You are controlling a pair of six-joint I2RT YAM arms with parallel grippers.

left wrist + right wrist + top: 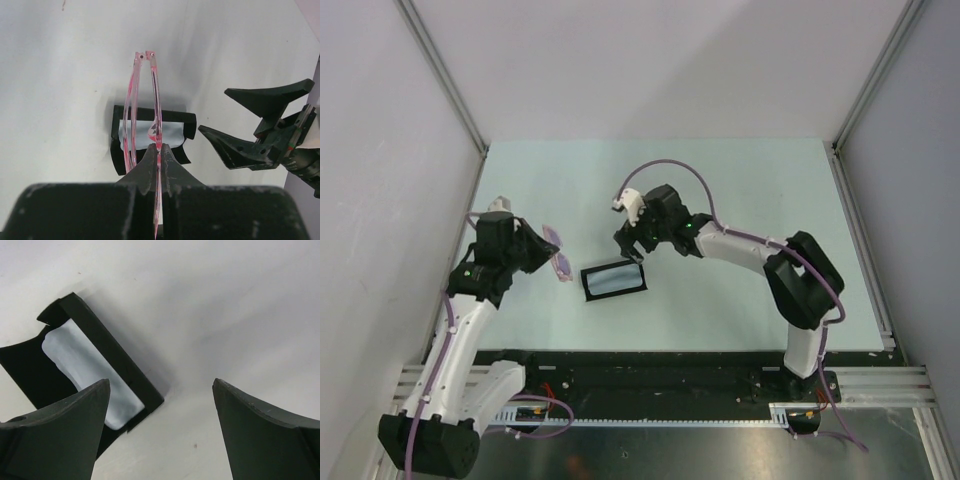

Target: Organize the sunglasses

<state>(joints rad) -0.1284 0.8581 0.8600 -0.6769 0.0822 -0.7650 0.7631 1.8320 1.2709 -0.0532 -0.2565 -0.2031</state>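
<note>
Clamping the sunglasses, the left end effector holds them edge-on.

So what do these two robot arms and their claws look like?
The left arm and right arm are white tubes joined by chunky black joints, trailed by thin purple cables. The left gripper and right gripper each have two matte black wedge-shaped fingers, scuffed pale.

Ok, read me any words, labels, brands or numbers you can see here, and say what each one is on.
None to read: the sunglasses, case, cloth, left gripper and right gripper show no print in any view.
</note>
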